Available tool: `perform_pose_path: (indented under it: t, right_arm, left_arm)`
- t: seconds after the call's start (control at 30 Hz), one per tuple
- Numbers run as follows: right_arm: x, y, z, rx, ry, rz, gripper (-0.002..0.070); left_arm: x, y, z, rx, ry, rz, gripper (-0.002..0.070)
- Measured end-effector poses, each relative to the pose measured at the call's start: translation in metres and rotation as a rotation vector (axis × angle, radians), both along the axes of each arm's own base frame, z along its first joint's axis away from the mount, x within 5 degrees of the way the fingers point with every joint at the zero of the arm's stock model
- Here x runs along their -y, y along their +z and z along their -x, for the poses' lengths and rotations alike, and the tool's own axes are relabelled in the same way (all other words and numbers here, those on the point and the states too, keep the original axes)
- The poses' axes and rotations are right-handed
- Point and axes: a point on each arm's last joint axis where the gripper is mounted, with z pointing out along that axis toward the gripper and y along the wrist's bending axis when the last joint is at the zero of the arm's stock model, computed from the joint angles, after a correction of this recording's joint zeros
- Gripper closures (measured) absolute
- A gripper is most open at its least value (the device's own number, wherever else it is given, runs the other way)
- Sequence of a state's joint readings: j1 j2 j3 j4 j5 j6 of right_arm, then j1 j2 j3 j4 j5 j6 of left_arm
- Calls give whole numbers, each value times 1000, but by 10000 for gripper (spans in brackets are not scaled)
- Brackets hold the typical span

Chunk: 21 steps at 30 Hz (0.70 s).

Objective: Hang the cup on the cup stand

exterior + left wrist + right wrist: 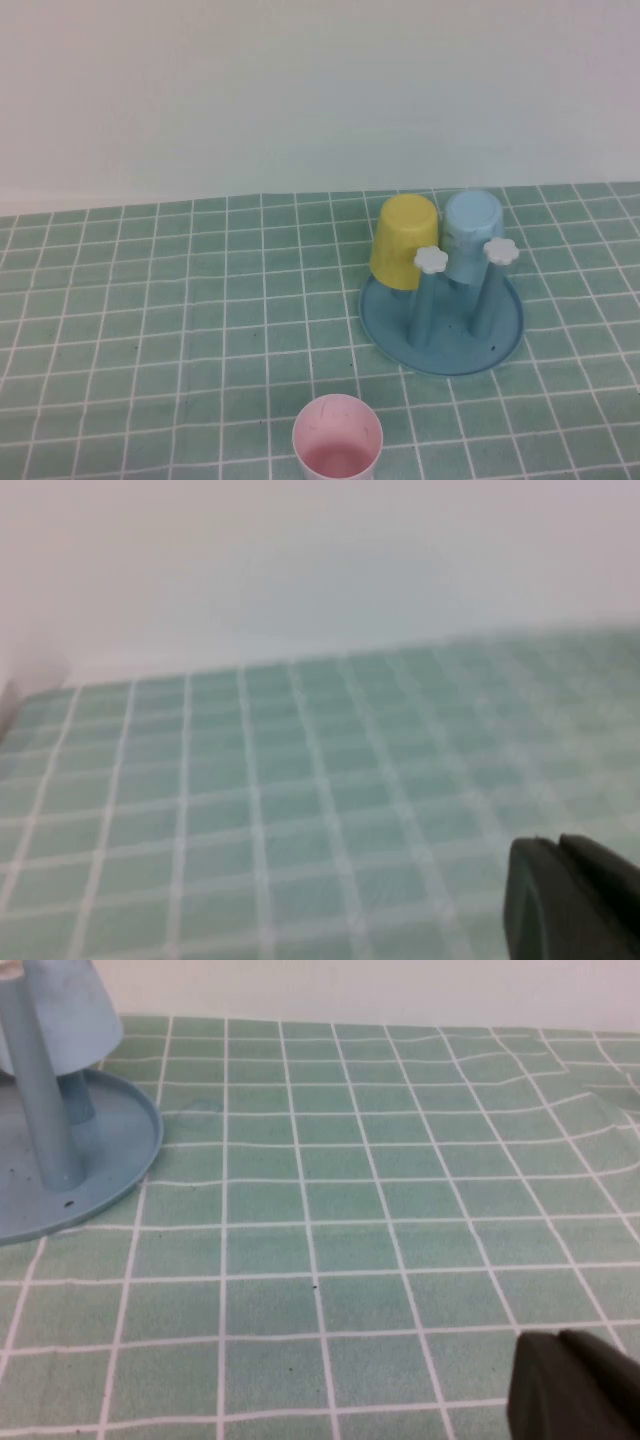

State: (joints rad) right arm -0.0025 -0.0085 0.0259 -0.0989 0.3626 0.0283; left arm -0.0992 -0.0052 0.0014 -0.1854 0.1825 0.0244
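From the high view, the small pale pink plastic tumbler [337,438] stands mouth-up at the near edge of the green tiled counter [180,320], apart from the round blue plastic cup stand [443,322]. A yellow cup [405,241] and a light blue cup [472,234] sit inverted on the rear pegs, so the two front pegs with white flower knobs [431,260] are free. Neither arm shows here.

Left wrist view: my left gripper [570,900] hangs over bare tiles, on the move; its fingers are shut.

Right wrist view: my right gripper [572,1385] hangs well above the counter, the stand's rim [120,1175] in view; same, shut.
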Motion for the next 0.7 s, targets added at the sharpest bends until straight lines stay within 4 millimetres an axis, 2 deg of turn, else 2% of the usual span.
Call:
perform_pose_path:
  t: [0.03, 0.23, 0.33, 0.47, 0.7]
  right_arm:
    - [0, 0, 0, 0, 0, 0, 678]
    - [0, 0, 0, 0, 0, 0, 678]
    - [0, 0, 0, 0, 0, 0, 678]
    - [0, 0, 0, 0, 0, 0, 678]
    - [0, 0, 0, 0, 0, 0, 678]
  left_arm:
    - [0, 0, 0, 0, 0, 0, 677]
    - [-4, 21, -1, 192, 48, 306, 677]
    - [-5, 24, -1, 217, 60, 348, 677]
    - [-7, 24, -1, 204, 69, 523, 677]
    - [-7, 24, -1, 197, 72, 574, 677]
